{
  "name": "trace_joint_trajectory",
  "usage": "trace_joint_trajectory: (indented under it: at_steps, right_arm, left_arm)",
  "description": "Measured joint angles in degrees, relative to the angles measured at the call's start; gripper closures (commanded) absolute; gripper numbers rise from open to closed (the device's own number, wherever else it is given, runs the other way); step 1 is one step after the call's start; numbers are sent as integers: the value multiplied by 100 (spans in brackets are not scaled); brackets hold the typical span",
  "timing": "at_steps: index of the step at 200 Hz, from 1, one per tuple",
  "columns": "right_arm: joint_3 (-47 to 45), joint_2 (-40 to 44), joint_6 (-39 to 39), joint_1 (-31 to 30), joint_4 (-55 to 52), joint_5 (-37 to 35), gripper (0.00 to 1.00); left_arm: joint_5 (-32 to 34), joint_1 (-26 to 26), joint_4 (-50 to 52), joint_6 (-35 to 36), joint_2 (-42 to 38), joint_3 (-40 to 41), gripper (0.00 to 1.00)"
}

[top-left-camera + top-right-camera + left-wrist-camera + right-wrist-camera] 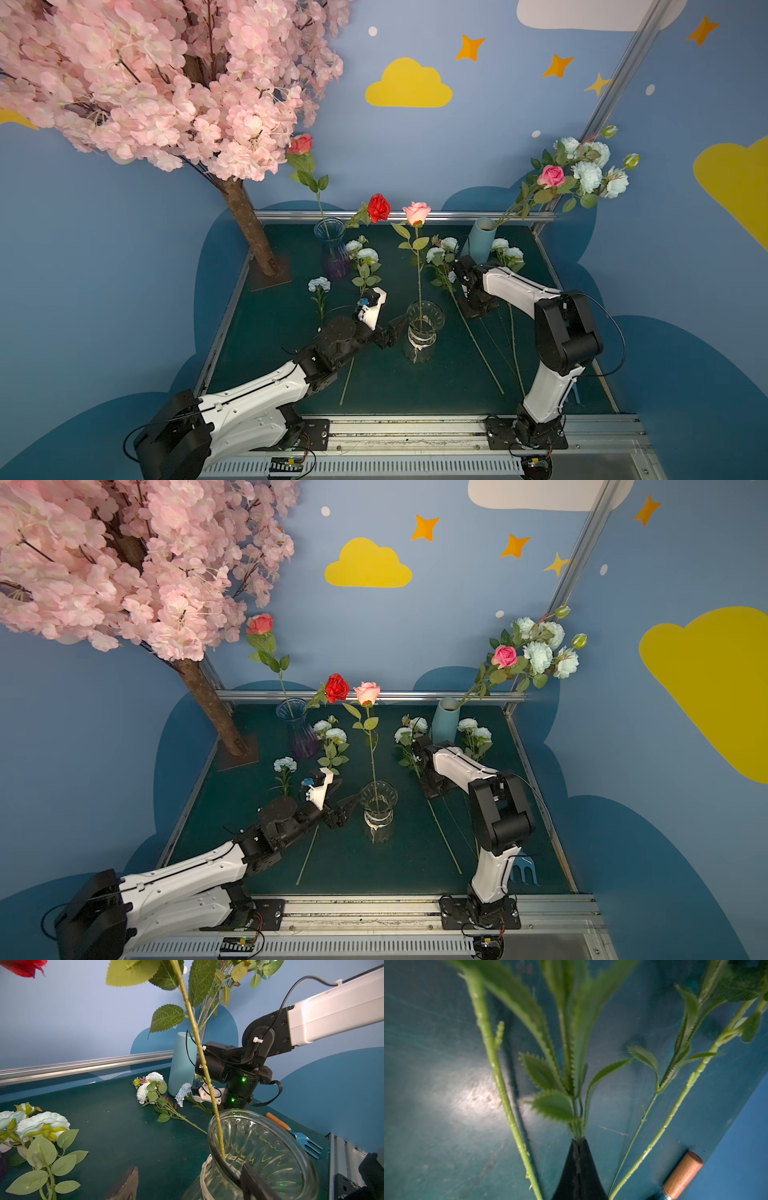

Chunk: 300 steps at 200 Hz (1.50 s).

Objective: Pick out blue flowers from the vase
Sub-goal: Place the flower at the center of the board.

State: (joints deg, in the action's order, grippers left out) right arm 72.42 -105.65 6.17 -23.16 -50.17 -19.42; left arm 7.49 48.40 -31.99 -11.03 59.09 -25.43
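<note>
Here the right gripper (579,1142) pinches a blue flower stem (577,1105) — leaves fanning beyond.

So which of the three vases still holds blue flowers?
The pale blue opaque vase at the back right: blue flowers rise from it beside a pink rose. The two glass vases hold only roses.

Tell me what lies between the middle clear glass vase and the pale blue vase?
A blue flower spray lying on the table, with the right arm beside it; both top views show this.
</note>
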Motion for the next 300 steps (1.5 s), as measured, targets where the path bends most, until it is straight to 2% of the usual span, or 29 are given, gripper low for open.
trace_joint_trajectory:
  at_steps: [77, 124, 147, 176, 208, 238, 252, 270, 300]
  right_arm:
    - [81, -192, -9, 415, 267, 238, 100]
    - [52, -131, 46, 435, 411, 323, 65]
    - [-304, 387, 98, 415, 702, 396, 58]
    - [-1080, 1912, 111, 260, 1364, 627, 53]
    - [-2109, 3665, 20, -33, 2599, 1241, 47]
    - [-3377, 4964, 245, -48, 3904, 1283, 38]
    - [-3864, 5429, 348, -15, 4256, 1283, 37]
    - [-4116, 5683, 457, 20, 4555, 1298, 38]
    - [-4057, 5525, 498, 20, 4907, 1445, 40]
  left_arm:
    - [0, -4, -68, -79, 57, 0, 23]
    - [7, -17, -20, -138, 52, -13, 23]
    - [26, -70, 282, -280, 44, -153, 22]
    - [24, -210, 1045, -487, -9, -514, 22]
    - [-44, -293, 2129, -678, -70, -1246, 22]
    - [-264, -304, 3246, -745, 28, -2243, 22]
    - [-420, -308, 3810, -745, 236, -2811, 23]
    - [-693, -308, 4640, -723, 649, -3644, 26]
    - [-1021, -267, 6118, -603, 1478, -5056, 29]
